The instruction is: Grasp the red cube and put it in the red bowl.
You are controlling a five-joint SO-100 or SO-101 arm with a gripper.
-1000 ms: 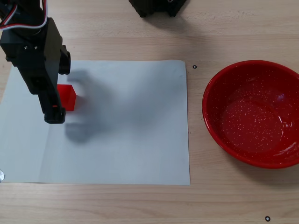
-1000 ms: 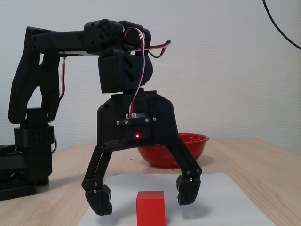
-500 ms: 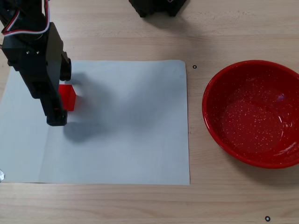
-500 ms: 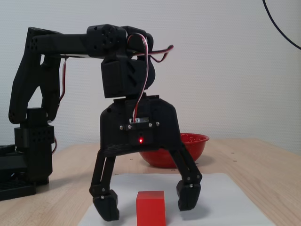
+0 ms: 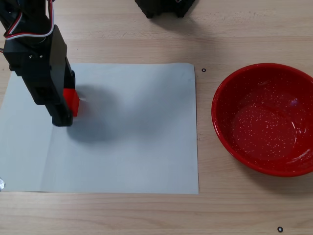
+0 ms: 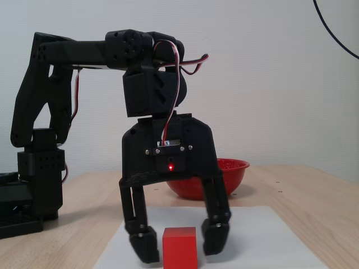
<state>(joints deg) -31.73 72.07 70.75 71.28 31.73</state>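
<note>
Fingers (image 6: 179,246) apart, straddling red cube (image 6: 180,247) at lower centre, barely off its sides. Uneven closing could twist cube out; red bowl (image 5: 266,119) sits far right.

One fixed view looks straight down from above, taking in the tabletop (image 5: 234,29), the white sheet (image 5: 127,137) at centre left and the red bowl (image 5: 264,117) at the right edge. Another fixed view stands low, near table height and close in, facing the arm (image 6: 151,95) against a white wall (image 6: 269,78). Both share the sheet, the red cube (image 5: 72,101) (image 6: 179,247), the bowl (image 6: 193,182) and the gripper (image 6: 177,249).
</note>
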